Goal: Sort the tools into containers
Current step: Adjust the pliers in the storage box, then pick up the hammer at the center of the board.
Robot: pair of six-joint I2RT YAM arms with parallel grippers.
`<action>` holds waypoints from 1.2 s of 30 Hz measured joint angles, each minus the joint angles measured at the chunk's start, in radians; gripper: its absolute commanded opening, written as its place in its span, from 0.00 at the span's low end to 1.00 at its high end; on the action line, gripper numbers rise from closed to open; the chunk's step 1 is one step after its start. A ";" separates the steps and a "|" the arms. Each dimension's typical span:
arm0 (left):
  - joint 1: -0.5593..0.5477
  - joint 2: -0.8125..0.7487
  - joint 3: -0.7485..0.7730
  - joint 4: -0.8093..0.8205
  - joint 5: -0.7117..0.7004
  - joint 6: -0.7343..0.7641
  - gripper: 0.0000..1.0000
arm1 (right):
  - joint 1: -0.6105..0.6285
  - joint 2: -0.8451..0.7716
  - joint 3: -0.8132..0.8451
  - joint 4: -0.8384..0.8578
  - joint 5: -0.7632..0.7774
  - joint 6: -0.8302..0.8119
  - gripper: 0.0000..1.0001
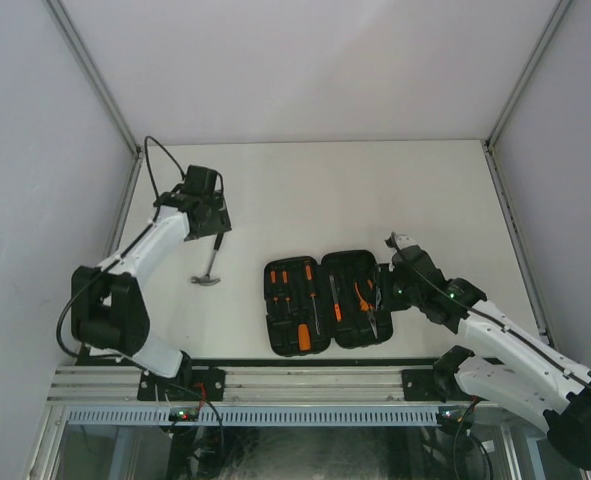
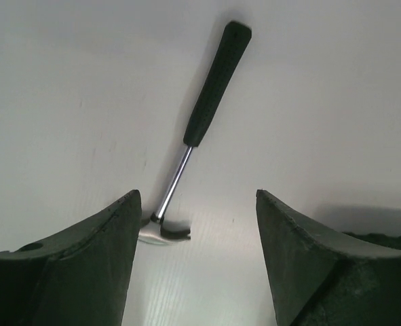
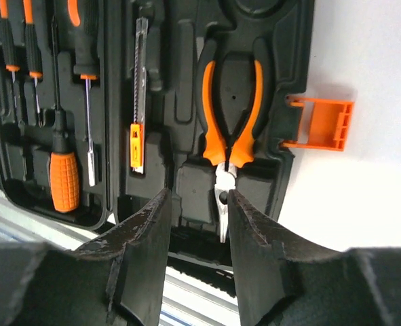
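Note:
The hammer (image 1: 210, 268) lies alone on the white table left of the case; in the left wrist view its black handle (image 2: 217, 81) points away and its metal head (image 2: 163, 233) lies near my left finger. My left gripper (image 1: 213, 222) (image 2: 197, 197) is open and empty above it. The black tool case (image 1: 347, 262) lies open with screwdrivers (image 1: 295, 305) (image 3: 64, 173) and orange-handled needle-nose pliers (image 1: 367, 300) (image 3: 231, 115) in its slots. My right gripper (image 1: 387, 290) (image 3: 197, 197) is open above the pliers' nose, holding nothing.
The case's orange latch (image 3: 319, 123) sticks out on its right side. A metal rail (image 1: 295, 385) runs along the near table edge, just below the case. White walls enclose the table on the left, back and right.

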State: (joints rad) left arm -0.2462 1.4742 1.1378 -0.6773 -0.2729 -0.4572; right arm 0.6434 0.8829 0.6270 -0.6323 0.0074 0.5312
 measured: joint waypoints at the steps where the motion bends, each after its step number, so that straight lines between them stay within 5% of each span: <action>1: 0.007 0.044 0.040 -0.004 0.005 0.016 0.73 | 0.004 -0.011 -0.016 0.008 -0.012 0.005 0.39; 15: 0.079 0.335 0.185 -0.023 0.106 0.138 0.68 | 0.045 -0.040 -0.056 0.064 -0.054 0.030 0.40; 36: 0.084 0.544 0.330 -0.085 0.146 0.156 0.47 | 0.048 -0.024 -0.057 0.076 -0.066 0.032 0.40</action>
State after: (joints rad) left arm -0.1627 2.0186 1.4681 -0.7620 -0.1272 -0.3008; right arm 0.6910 0.8593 0.5701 -0.5568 -0.0586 0.5632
